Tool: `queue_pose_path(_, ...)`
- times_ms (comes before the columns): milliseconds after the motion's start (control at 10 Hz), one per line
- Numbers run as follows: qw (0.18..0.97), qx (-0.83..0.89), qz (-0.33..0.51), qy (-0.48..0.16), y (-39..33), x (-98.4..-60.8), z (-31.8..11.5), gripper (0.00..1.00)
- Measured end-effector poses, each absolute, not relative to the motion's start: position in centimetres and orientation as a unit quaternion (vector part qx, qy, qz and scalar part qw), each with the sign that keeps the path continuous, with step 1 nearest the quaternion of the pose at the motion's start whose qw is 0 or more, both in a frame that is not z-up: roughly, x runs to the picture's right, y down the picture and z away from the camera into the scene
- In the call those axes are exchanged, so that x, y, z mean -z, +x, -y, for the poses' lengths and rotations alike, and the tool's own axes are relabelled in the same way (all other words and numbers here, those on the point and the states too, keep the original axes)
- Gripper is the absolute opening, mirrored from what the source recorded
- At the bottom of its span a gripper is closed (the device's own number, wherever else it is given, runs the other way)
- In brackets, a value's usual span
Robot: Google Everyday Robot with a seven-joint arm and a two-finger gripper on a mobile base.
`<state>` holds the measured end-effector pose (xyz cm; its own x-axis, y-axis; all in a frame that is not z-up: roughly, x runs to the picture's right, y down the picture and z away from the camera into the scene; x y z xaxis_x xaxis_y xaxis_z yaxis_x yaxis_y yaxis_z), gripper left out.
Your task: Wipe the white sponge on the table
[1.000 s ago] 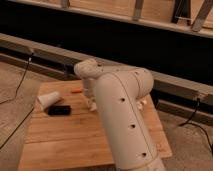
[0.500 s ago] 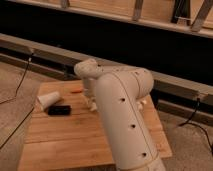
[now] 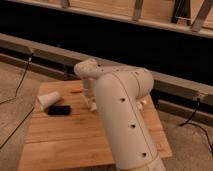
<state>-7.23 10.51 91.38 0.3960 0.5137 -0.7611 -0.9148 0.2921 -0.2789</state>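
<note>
Camera view: end effector (image 3: 92, 104) low over table (image 3: 65, 135), mostly hidden behind big white arm (image 3: 120, 115); cannot tell its state. White sponge not clearly seen. White cup (image 3: 47, 100) lying at left, small black thing (image 3: 59, 109) just beside it, small orange thing (image 3: 76, 91) farther back.

A white tapered cup (image 3: 48, 100) lies on its side. Just beside it, toward the near side, sits a small black rectangular block (image 3: 59, 109). A thin orange stick (image 3: 76, 91) lies farther back, right of the cup.
</note>
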Motion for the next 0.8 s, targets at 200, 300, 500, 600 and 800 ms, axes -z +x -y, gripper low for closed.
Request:
queue_pose_path(200,0.754,-0.474,-0.279,-0.360,-7.23,-91.38,-10.52,0.20)
queue_pose_path(300,0.754,-0.474,-0.279,-0.360,-7.23,-91.38,-10.52,0.20)
queue_pose_path(500,0.754,-0.474,-0.279,-0.360,-7.22,-91.39,-10.52,0.20)
queue_pose_path(600,0.754,-0.474,-0.279,-0.360,-7.22,-91.40,-10.55,0.20)
queue_pose_path(800,0.754,-0.474,-0.279,-0.360,-7.20,-91.40,-10.54,0.15)
